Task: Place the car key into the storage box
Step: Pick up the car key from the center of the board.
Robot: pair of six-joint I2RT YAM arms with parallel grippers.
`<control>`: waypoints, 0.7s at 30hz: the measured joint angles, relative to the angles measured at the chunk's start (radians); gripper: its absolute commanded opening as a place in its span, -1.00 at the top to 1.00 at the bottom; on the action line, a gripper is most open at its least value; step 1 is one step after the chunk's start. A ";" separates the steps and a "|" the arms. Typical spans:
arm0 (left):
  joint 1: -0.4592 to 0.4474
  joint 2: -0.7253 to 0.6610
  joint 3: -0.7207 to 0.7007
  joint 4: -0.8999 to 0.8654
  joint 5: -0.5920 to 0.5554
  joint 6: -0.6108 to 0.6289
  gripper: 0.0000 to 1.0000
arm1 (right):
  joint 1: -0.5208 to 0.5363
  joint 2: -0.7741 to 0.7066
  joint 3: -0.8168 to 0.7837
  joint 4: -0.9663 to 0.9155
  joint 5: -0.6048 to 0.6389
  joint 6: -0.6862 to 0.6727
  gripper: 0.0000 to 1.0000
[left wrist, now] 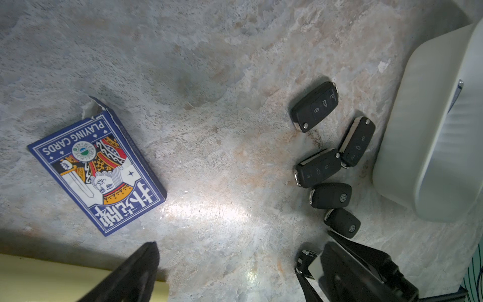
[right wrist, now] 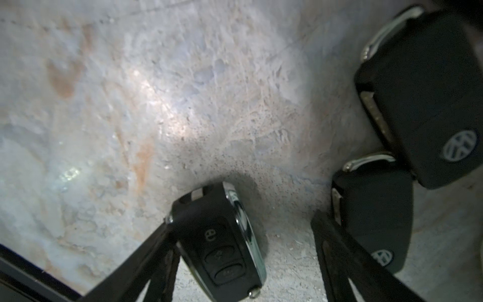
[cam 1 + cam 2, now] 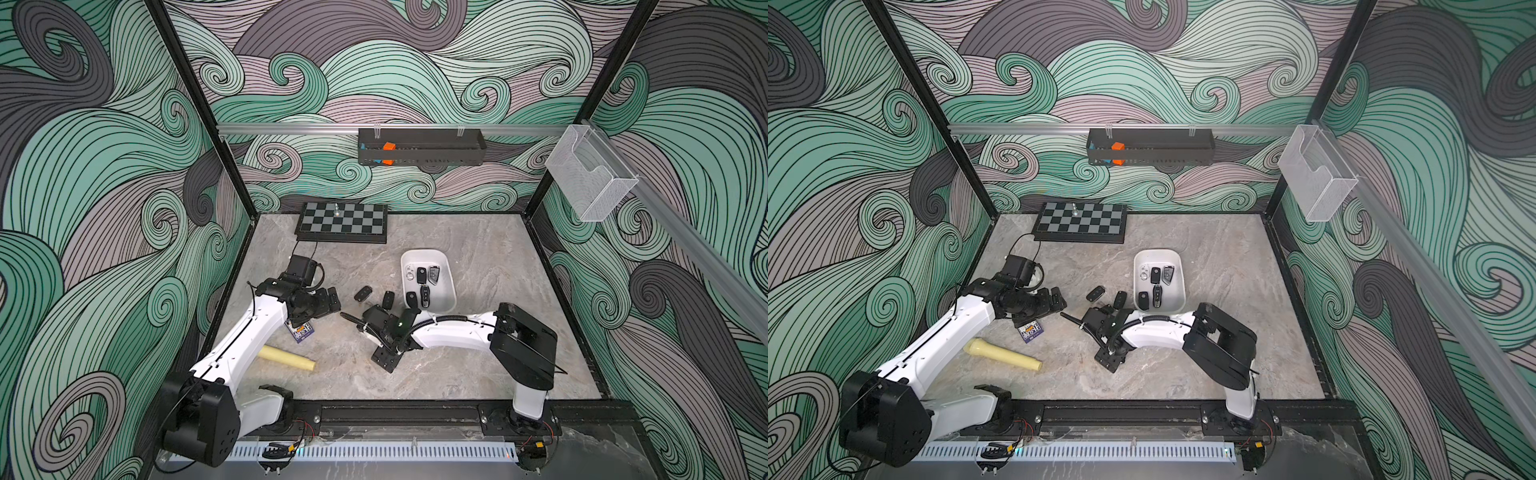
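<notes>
The white storage box [image 3: 446, 291] [image 3: 1179, 291] [image 1: 428, 130] sits mid-table with several key fobs inside. More black car keys lie loose on the table just left of it [image 3: 363, 294] [image 3: 1095, 293] [image 1: 315, 106]. My right gripper [image 3: 374, 311] [image 2: 243, 227] is down at the near end of that cluster, open. One black car key [image 2: 222, 245] with chrome trim lies between its jaws, against one finger [image 2: 146, 251], with a clear gap to the other finger [image 2: 339, 251]. My left gripper [image 3: 334, 301] [image 1: 235, 274] hovers wide open and empty to the left.
A blue playing-card box [image 3: 302, 332] [image 1: 96, 172] and a yellow flashlight [image 3: 286, 358] lie near the left arm. A chessboard [image 3: 341, 222] stands at the back. On the walls hang a black tray [image 3: 422, 151] and a mesh basket [image 3: 590, 178].
</notes>
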State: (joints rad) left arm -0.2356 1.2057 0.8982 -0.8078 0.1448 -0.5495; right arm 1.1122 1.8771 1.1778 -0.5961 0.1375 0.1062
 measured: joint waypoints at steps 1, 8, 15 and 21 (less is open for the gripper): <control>0.000 0.000 -0.001 0.000 0.000 0.000 -0.95 | 0.000 0.000 0.000 0.000 -0.002 0.000 -0.34; 0.001 0.000 -0.012 0.000 0.002 0.000 -0.95 | 0.000 -0.003 -0.010 0.010 -0.025 0.009 -0.01; 0.001 -0.002 -0.012 0.000 0.002 0.000 -0.95 | -0.003 -0.006 -0.013 0.011 -0.023 0.026 0.23; 0.001 0.002 -0.012 0.000 0.003 0.002 -0.95 | -0.004 -0.019 -0.012 -0.002 -0.045 0.056 0.29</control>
State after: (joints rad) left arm -0.2348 1.2072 0.8860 -0.8078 0.1474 -0.5472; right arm 1.1080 1.8580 1.1660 -0.5980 0.0925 0.1619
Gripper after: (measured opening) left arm 0.976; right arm 0.383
